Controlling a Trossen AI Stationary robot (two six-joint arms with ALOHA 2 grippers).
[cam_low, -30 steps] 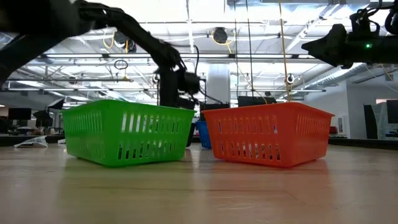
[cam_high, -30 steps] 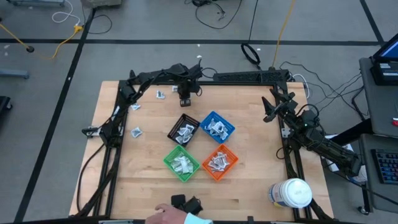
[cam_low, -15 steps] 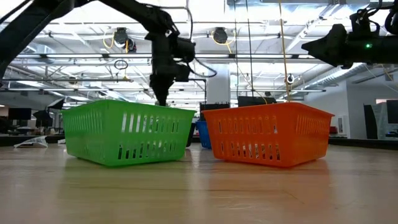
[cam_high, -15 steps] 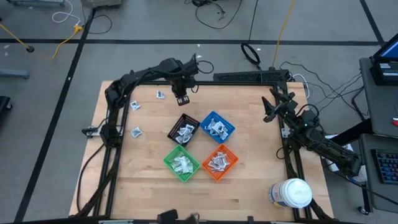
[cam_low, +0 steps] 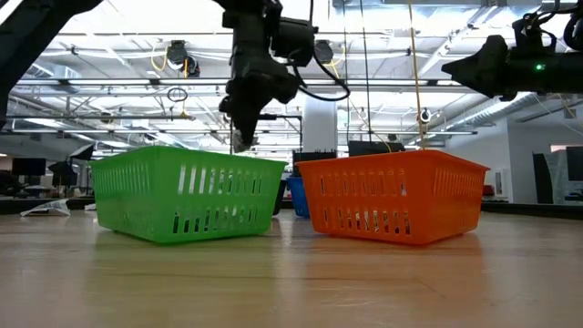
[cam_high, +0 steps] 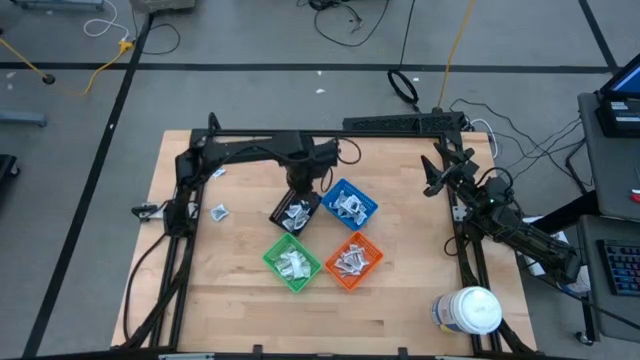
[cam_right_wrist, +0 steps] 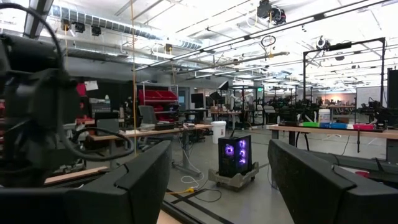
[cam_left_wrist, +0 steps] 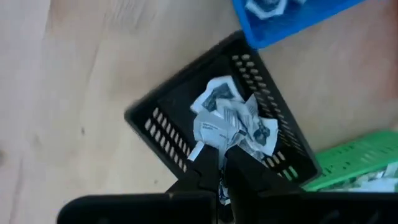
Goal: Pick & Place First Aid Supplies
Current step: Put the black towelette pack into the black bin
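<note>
My left gripper (cam_high: 299, 193) hangs over the black bin (cam_high: 296, 211), pointing down and shut on a small white first aid packet (cam_left_wrist: 214, 130). In the low view its tips (cam_low: 240, 137) stand just above the green bin's rim (cam_low: 182, 157). The black, blue (cam_high: 350, 203), green (cam_high: 292, 262) and orange (cam_high: 352, 258) bins each hold packets. Two loose packets (cam_high: 219, 211) (cam_high: 215, 171) lie flat on the table at the left. My right gripper (cam_right_wrist: 217, 180) waits open at the table's right edge (cam_high: 432, 176), aimed into the room. My left gripper pinches the white packet by one edge (cam_left_wrist: 215, 143) between its two fingertips (cam_left_wrist: 204, 163), coming from above and pointing down. The packet sticks out below the tips, lifted clear, over the packets in the black bin.
A large white round jar (cam_high: 468, 310) stands at the near right corner. The four bins sit close together mid-table. Bare wood shows toward the near edge (cam_high: 300, 320) and at the left (cam_high: 230, 240). Cables run along the far edge.
My left gripper has come from near the table's far edge toward the bins, rising and rolling about its own axis, and now stands over the black bin with the packet still pinched. A person's hand at the near edge has gone out of view.
</note>
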